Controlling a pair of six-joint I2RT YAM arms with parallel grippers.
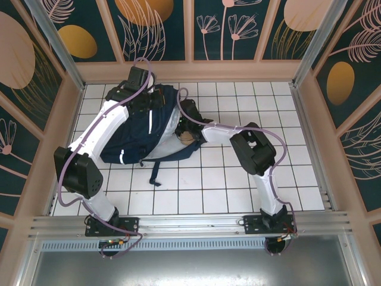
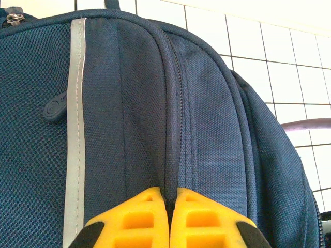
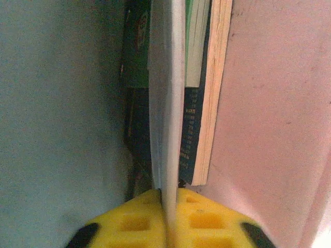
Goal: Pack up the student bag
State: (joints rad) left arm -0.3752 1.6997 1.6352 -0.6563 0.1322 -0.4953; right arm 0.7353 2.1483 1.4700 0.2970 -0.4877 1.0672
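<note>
Surface [image 1: 238, 179]: one, white square tiles; student bag [image 1: 140, 134]: one, navy woven fabric, lying flat toward ten o'clock of the surface's centre, with a grey stripe [image 2: 76, 103] and a round zip pull [image 2: 54, 109] on its mesh panel; contents, three, on edge at twelve o'clock of the right gripper [image 3: 168, 212]: green-covered book [image 3: 137, 57], dark blue book [image 3: 190, 134] with cream pages, white sheet [image 3: 165, 103]; right gripper clenched on the white sheet; left gripper [image 2: 169, 206] clenched on the bag's corded zip ridge [image 2: 170, 103].

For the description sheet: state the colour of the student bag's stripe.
Pale silver-grey stripe on the navy student bag; clearest in the left wrist view.
</note>
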